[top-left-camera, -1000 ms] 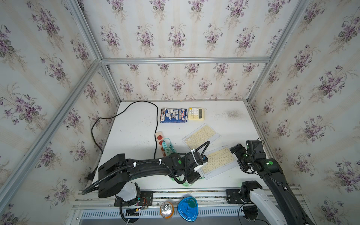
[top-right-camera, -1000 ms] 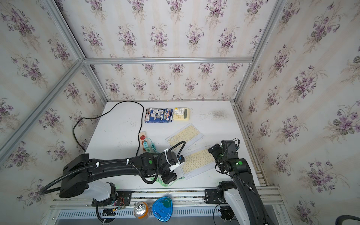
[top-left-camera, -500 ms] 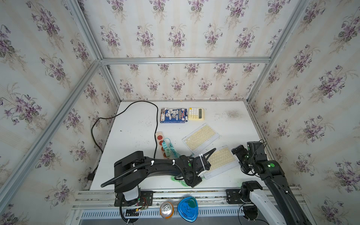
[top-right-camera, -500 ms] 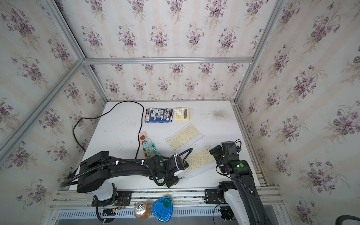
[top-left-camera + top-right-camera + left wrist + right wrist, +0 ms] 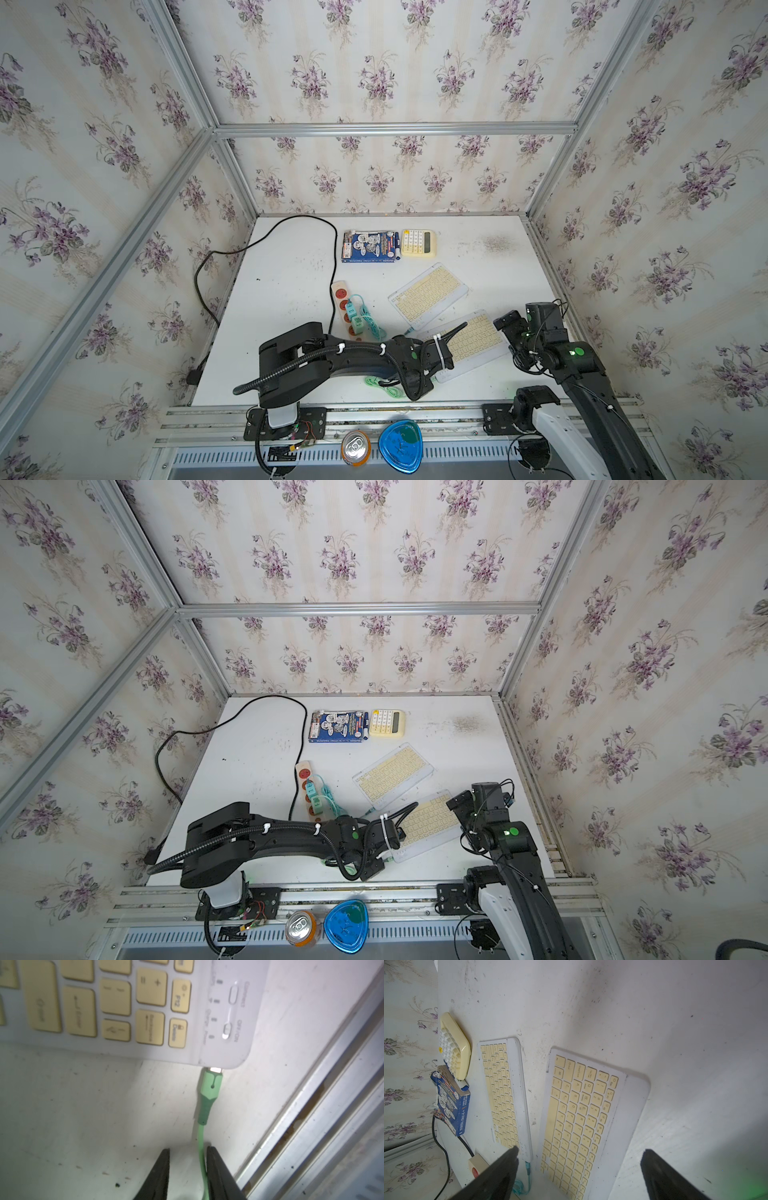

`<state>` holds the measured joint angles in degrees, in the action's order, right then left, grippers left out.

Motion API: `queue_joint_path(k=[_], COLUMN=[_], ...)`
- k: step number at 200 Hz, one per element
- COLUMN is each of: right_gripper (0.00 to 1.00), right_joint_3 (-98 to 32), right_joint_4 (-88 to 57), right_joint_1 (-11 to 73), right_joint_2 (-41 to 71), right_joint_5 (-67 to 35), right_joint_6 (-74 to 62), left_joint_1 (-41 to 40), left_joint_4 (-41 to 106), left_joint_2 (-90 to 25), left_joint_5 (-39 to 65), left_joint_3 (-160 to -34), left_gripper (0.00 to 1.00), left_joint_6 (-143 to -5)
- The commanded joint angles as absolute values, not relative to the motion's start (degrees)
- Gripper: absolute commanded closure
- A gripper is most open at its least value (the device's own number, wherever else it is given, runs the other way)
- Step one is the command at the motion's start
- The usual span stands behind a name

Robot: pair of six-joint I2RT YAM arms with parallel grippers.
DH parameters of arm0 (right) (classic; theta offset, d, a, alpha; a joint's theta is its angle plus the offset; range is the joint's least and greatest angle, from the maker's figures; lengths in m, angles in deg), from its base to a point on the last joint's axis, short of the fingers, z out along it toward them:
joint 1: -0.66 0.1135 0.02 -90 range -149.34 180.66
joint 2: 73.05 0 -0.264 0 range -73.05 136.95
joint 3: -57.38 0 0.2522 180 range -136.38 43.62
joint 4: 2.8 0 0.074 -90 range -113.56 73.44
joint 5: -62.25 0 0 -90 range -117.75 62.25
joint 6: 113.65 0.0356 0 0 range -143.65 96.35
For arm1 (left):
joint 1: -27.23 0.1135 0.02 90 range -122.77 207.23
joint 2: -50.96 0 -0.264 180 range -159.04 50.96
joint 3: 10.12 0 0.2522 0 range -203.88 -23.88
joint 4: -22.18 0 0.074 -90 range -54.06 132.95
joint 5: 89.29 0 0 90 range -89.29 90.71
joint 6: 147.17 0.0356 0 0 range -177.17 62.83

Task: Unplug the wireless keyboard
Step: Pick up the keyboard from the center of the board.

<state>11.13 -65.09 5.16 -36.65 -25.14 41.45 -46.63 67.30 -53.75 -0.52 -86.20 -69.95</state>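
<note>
Green cable [image 5: 201,1136]: passes between the fingers [image 5: 220,1172] of the left end effector [image 5: 188,1148], touching one and clear of the other; its plug [image 5: 211,1086] meets the corner of the wireless keyboard [image 5: 124,1049], metal tip showing.
Left grip: narrowed about the cable, not clamped on it.
Task item: the wireless keyboard, white with cream keys, lies flat and angled at the near right of the bench [image 5: 291,270]; the left arm covers its near end in both top views.
Right side: the right end effector [image 5: 580,1152] hangs spread wide and empty, just off that keyboard's far end.
Neighbours: second keyboard [image 5: 428,293] just behind, a teal cable [image 5: 527,1167] in its corner; power strip [image 5: 341,293] to their left, with a black cord [image 5: 291,224] looping to the back left; blue book [image 5: 369,247] and cream calculator [image 5: 418,242] touching at the back.
Surface: white, scuffed, speckled dark; aluminium rail [image 5: 311,1105] along the front.
Room: floral wallpaper [image 5: 374,75] panels in aluminium framing.
</note>
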Motion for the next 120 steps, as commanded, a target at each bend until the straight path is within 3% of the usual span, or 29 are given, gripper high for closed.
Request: queue_joint_path(k=[1, 55, 120], right_gripper=[0.04, 0.04, 0.04], right_joint_3=[10.3, 8.8, 2.5], right_joint_4=[-64.1, -65.5, -71.5], right_joint_1=[5.2, 5.2, 5.2], right_joint_2=[-35.6, -34.1, -33.4], right_joint_5=[-24.2, -22.7, -19.8], right_joint_6=[40.9, 39.6, 38.3], left_joint_1=[-46.5, -45.5, -44.3], left_joint_4=[67.5, 65.2, 62.8], left_joint_2=[-56.2, -56.5, -50.5], left_joint_5=[-1.6, -1.7, 0.1], left_joint_3=[-85.7, -87.3, -87.1], left_gripper=[0.73, 0.99, 1.00], left_joint_6=[-70.7, -68.7, -65.8])
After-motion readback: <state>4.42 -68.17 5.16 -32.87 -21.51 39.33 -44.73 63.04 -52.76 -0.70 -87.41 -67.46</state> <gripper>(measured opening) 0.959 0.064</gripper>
